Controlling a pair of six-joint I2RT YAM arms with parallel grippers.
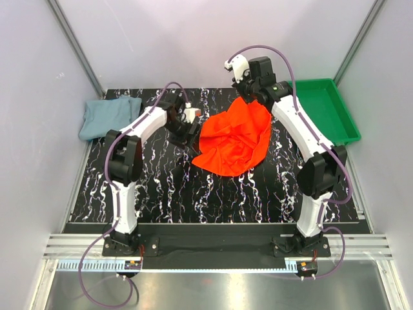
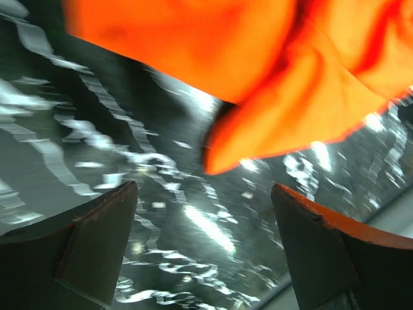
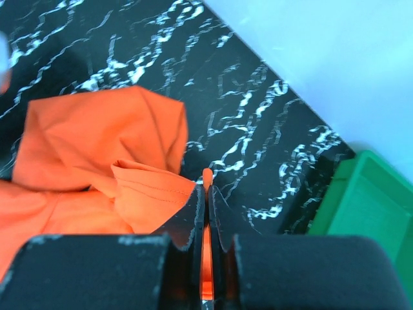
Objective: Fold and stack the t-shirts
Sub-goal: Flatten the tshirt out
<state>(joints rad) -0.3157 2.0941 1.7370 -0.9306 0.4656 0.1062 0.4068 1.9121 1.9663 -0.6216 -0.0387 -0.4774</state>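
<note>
crumpled orange-red t-shirt (image 1: 232, 139), one edge in the clamped right gripper (image 3: 206, 188); left gripper (image 2: 205, 191) agape just beside it

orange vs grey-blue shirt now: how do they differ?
Place: the orange shirt lies crumpled in the middle of the table; the grey-blue shirt sits at its far left corner. Grip: the right gripper is shut on the orange shirt's edge; nothing touches the grey-blue shirt. The left gripper hangs open beside the orange shirt. Shared: not yet stacked.

The white-shelled left arm (image 1: 147, 121) and right arm (image 1: 292, 120) are wearing black joint housings (image 1: 126, 160), each trailing a thin purple cable (image 1: 258, 46); black fingers (image 3: 187, 227) are showing scuffed edges.
</note>
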